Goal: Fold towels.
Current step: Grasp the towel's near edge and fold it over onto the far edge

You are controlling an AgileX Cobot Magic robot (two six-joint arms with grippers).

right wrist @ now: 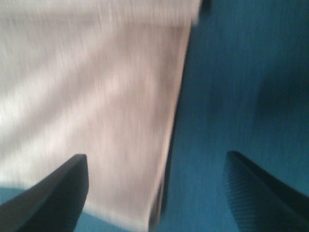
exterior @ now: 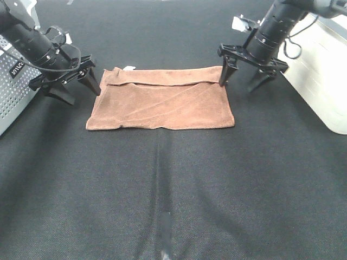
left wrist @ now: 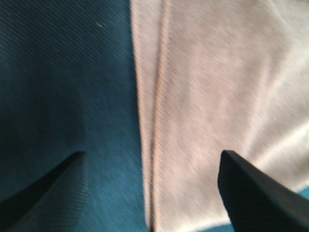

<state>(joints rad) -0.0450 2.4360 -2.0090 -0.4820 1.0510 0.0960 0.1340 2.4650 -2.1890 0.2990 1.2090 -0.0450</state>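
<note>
Towel (exterior: 162, 103) lies between left tool (exterior: 84, 96) and right tool (exterior: 237, 86), apparently unheld.

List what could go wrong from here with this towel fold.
1. The towel lies doubled, and its upper layer stops short of the far edge. A gripper closing at a corner may catch only one layer, and the fold would slide apart.
2. The left gripper and right gripper stand open across the far corners, each with one of its fingers over the dark table cover. Closing there may pinch that cover too.
</note>
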